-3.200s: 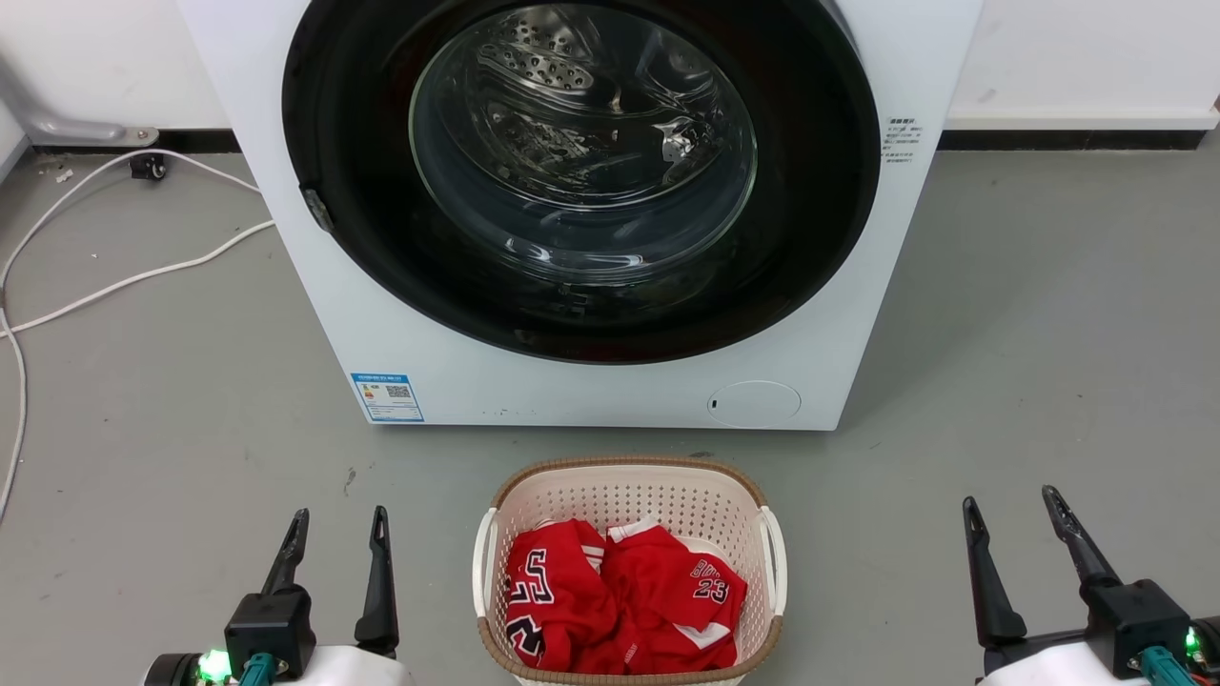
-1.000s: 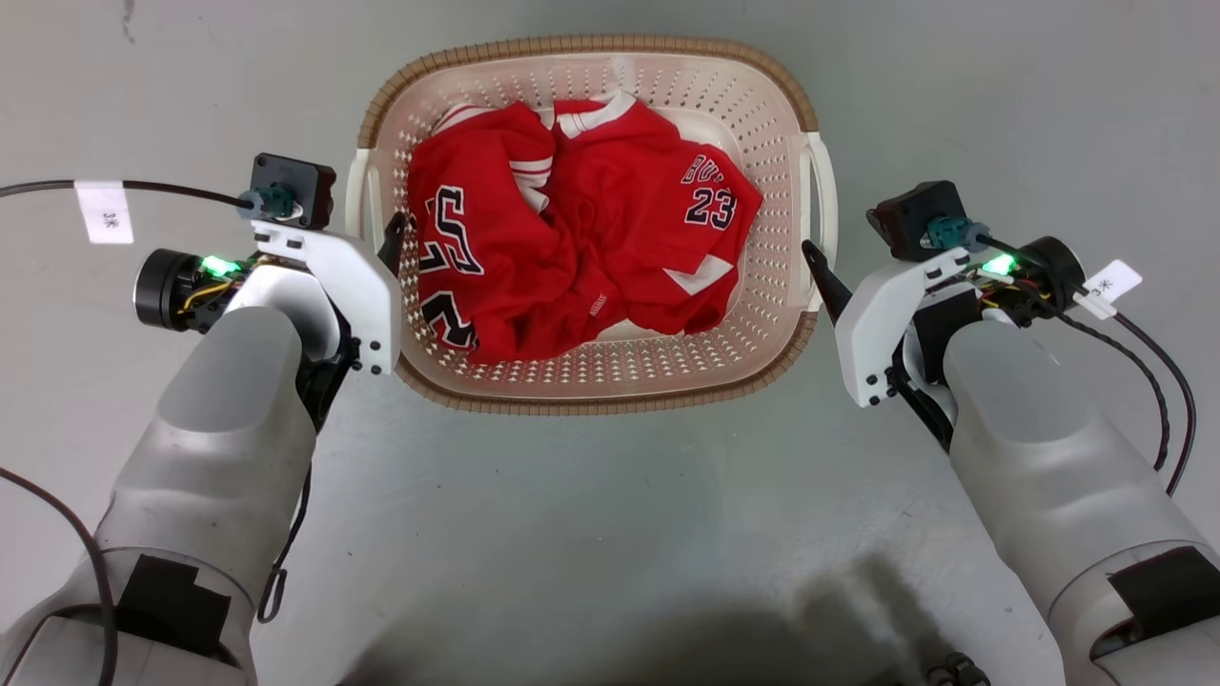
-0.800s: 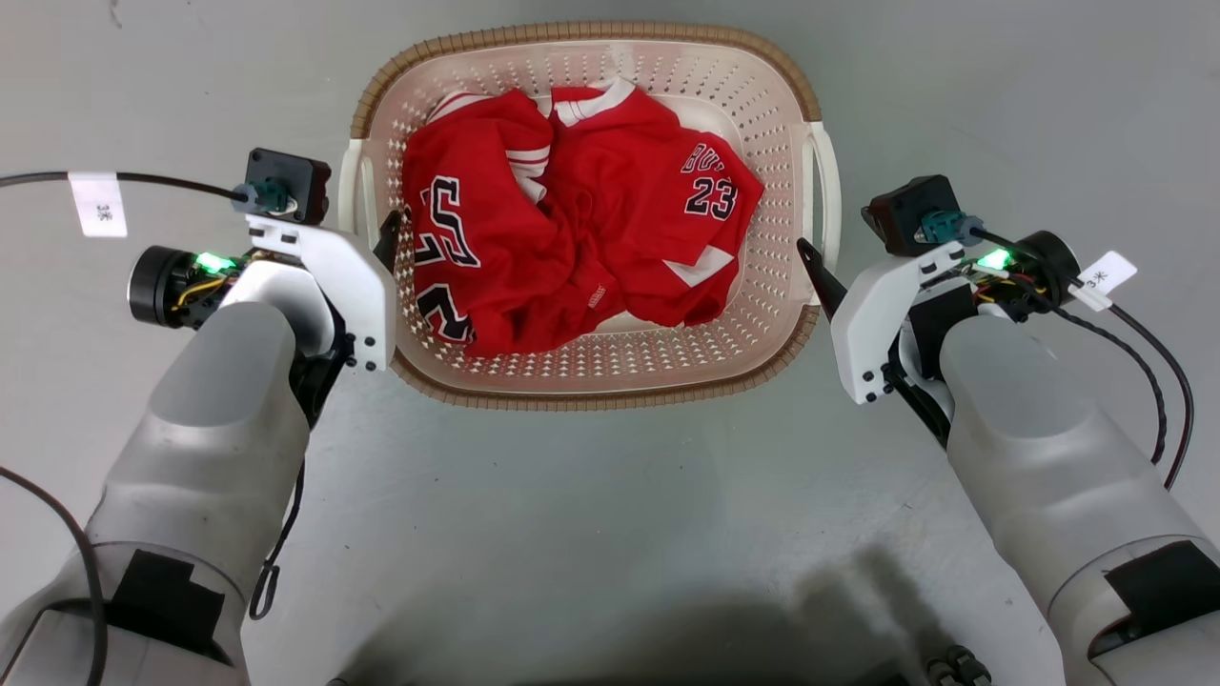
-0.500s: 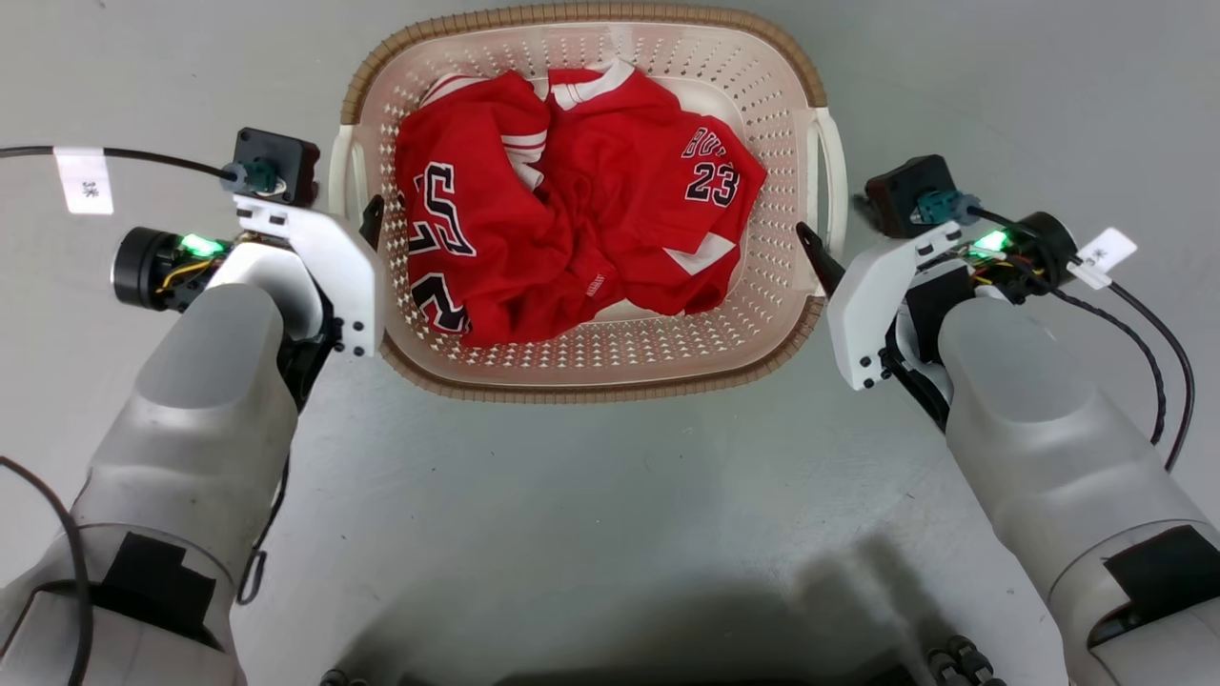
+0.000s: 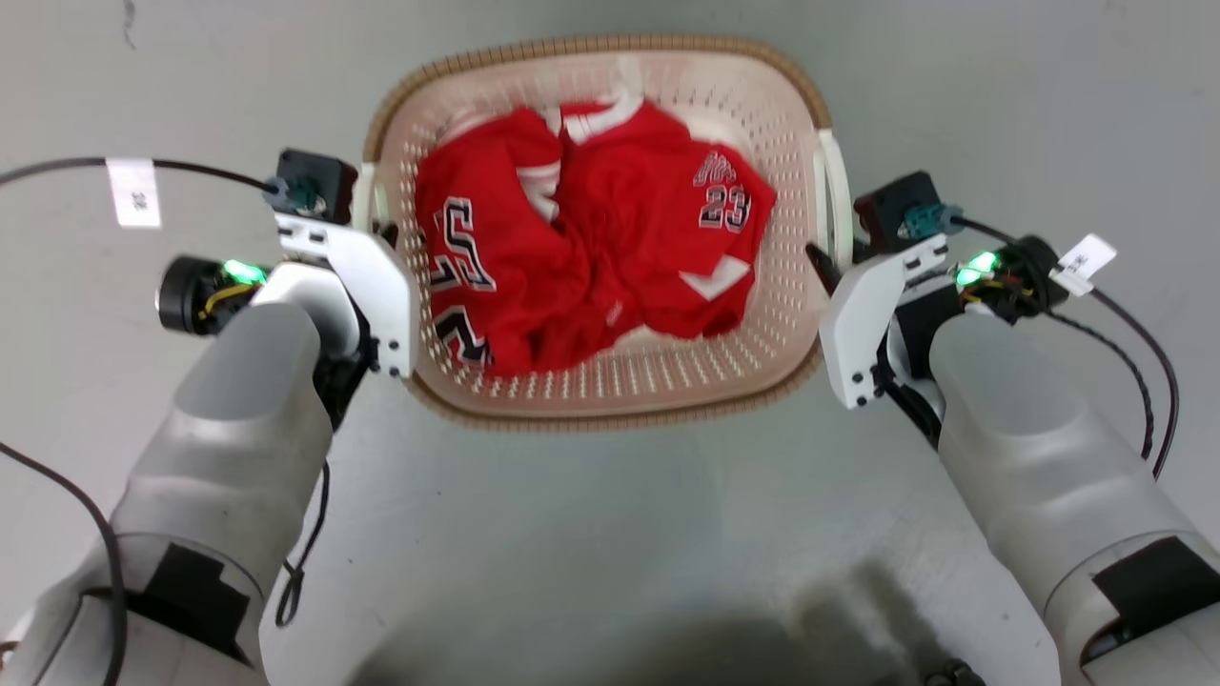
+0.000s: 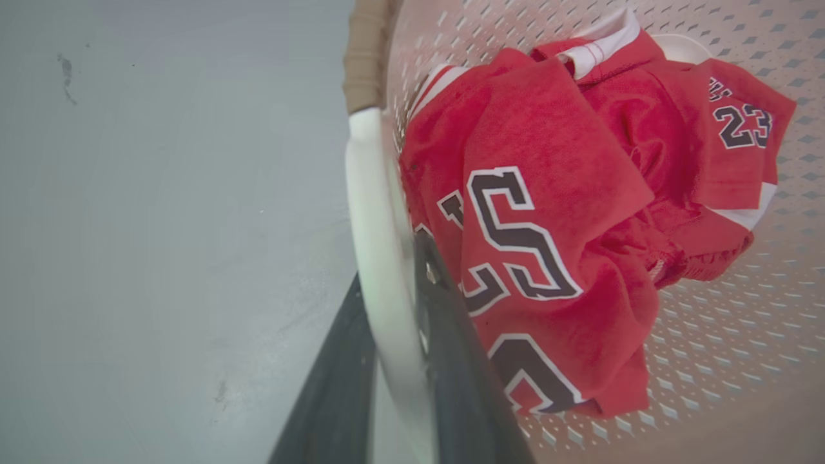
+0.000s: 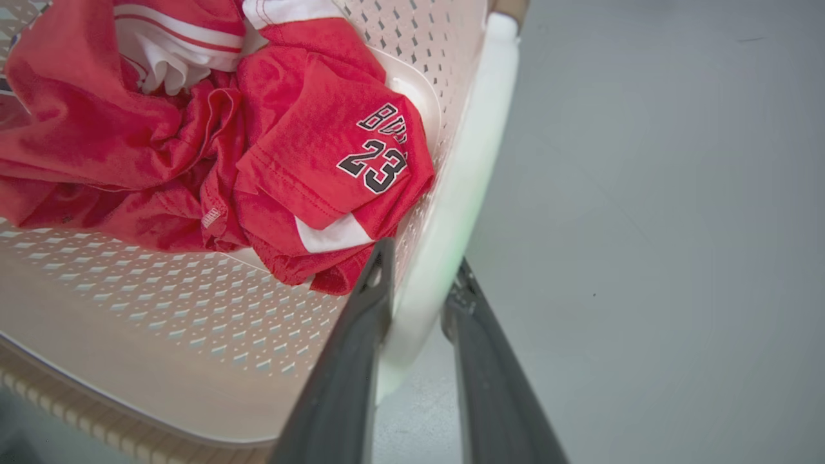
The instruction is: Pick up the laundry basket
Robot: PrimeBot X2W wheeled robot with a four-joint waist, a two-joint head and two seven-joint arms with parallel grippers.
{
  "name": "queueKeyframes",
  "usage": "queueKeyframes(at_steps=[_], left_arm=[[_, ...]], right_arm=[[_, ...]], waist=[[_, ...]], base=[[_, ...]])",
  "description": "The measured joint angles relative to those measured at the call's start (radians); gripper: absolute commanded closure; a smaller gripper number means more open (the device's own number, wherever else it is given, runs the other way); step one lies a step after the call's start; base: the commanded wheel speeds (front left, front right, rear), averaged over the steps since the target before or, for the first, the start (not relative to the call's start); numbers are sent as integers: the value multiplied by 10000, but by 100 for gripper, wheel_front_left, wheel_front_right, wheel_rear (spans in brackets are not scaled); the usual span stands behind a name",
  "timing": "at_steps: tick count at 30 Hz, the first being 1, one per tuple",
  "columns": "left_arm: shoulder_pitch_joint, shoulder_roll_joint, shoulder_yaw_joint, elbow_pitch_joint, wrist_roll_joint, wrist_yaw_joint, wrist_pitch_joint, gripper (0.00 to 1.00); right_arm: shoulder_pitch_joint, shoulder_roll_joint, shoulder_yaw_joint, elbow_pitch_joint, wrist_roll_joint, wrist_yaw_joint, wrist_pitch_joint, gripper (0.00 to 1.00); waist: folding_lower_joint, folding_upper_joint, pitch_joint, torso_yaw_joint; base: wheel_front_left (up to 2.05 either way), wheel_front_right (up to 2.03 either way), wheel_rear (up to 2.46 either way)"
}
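Grey floor [image 5: 610, 534], smooth and faintly scuffed, lies on every side. In the head view two pale, rounded forearms come in from 7 and 5 o'clock: the left forearm [image 5: 238, 419] and the right forearm [image 5: 1029, 438]. They flank the laundry basket [image 5: 667, 376], which lies at 12 o'clock of centre between them. We cannot tell whether it rests on the floor or hangs clear of it. Its mouth faces up at the head camera, and it reads a little longer from 9 to 3 o'clock, handle to handle, than from 12 to 6. It is a rounded rectangle with cream plastic walls pierced by rows of small holes and a brown woven-look band round the rim. Inside, crumpled red jerseys [image 5: 591, 257] with white trim and dark numerals, a "23" towards 2 o'clock, cover most of the bottom. The left handle [image 6: 374, 212], a smooth white bar at 9 o'clock, runs between the two dark fingers of the left gripper [image 6: 390, 261]. They are drawn in against it, one on its outer face, one on the basket side. The right handle [image 7: 477, 129], at 3 o'clock, is pinched the same way by the right gripper [image 7: 422, 258]. A thin black left cable [image 5: 205, 168] runs off towards 9 o'clock with a white left tag [image 5: 133, 192]. The right cable [image 5: 1175, 391] loops towards 4 o'clock below a right tag [image 5: 1087, 264].
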Motion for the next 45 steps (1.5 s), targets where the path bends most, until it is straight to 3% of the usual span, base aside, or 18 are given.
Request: queueKeyframes(at_steps=[31, 45], left_arm=[[2969, 213, -2299, -805, -3168, 31, 3547, 100], [3949, 259, -3290, -1009, -4291, 33, 5189, 100]], right_arm=[[2698, -42, 3018, -439, 3662, -6, 3066, 100], [3874, -399, 4357, -867, 5273, -6, 4328, 100]], waist=[[-3, 1, -4898, 29], [-3, 1, -6991, 212]], base=[[0, 0, 0], [0, 0, 0]])
